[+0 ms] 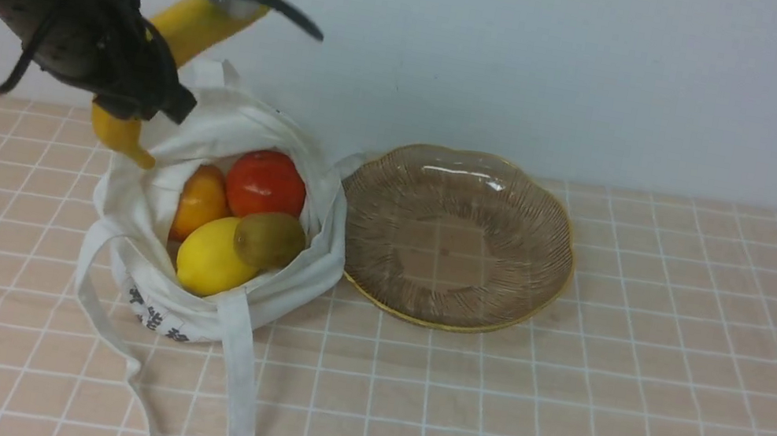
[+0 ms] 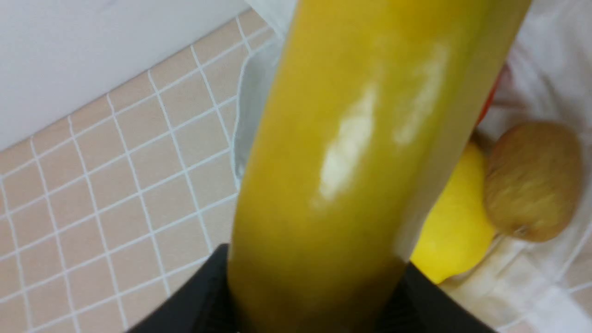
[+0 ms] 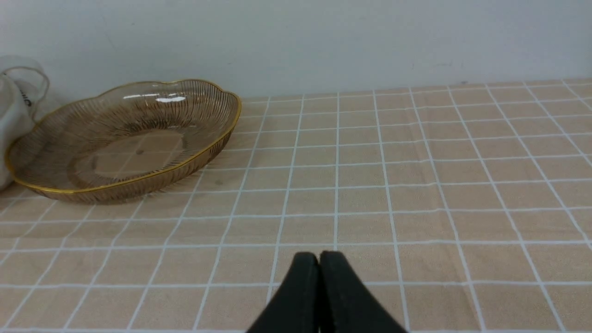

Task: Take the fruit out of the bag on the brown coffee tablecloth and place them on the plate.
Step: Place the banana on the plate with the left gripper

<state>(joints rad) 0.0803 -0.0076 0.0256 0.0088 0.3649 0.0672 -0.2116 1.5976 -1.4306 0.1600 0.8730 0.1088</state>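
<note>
My left gripper (image 1: 174, 28) is shut on the long yellow banana (image 1: 186, 27) and holds it tilted in the air above the back left of the off-white bag (image 1: 199, 296). The banana fills the left wrist view (image 2: 351, 152). In the open bag lie a red fruit (image 1: 267, 183), an orange fruit (image 1: 200, 201), a yellow lemon (image 1: 214, 257) and a brown-green kiwi (image 1: 269, 238). The ribbed glass plate (image 1: 558, 256) stands empty just right of the bag on the tablecloth (image 1: 640, 422). My right gripper (image 3: 319, 259) is shut and empty, low over the cloth right of the plate (image 3: 203, 148).
The bag's long white straps (image 1: 239, 383) trail forward over the cloth toward the front edge. A pale wall (image 1: 545, 54) runs along the back behind bag and plate.
</note>
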